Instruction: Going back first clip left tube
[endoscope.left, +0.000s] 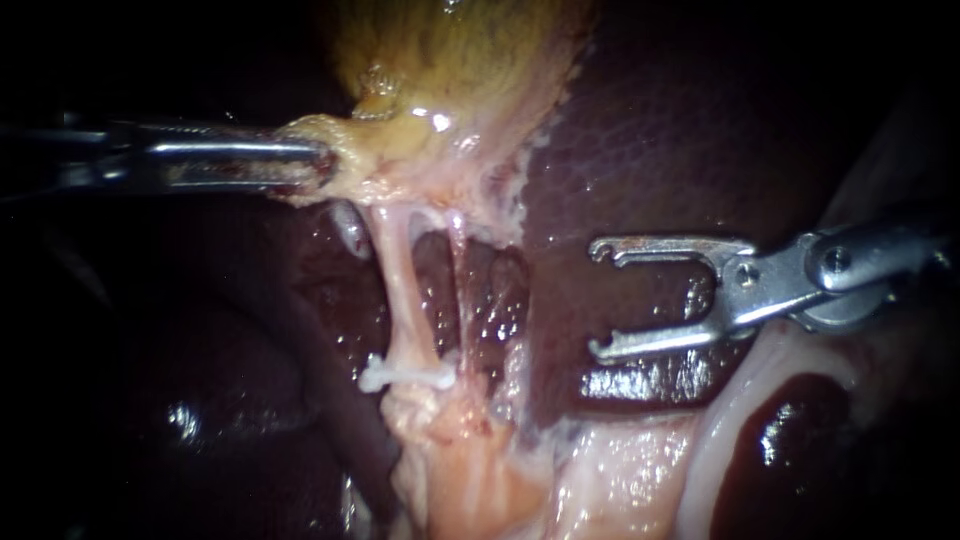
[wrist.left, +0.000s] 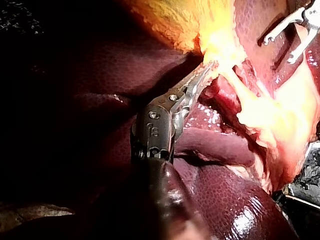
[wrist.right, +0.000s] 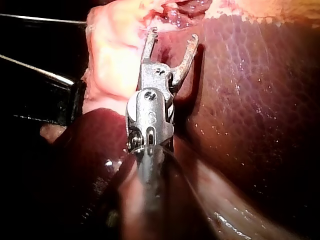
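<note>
the clip (endoscope.left: 405, 375) sits across the near end of the left tube (endoscope.left: 400, 290). the right instrument (endoscope.left: 597, 300), jaws spread and empty, lies well right over the liver (endoscope.left: 650, 130); draw it straight back, tips off the surface, while the left instrument (endoscope.left: 318, 165) pinches the gallbladder (endoscope.left: 450, 60) taut.

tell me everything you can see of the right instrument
The right instrument is shiny grey metal, and its shaft comes in from the right to a pinned hinge. Its two thin jaws have small hooked tips, stand wide open and hold nothing. It lies over the dark red liver, with the jaws pointing toward the left tube and its white clip, apart from both.
</note>
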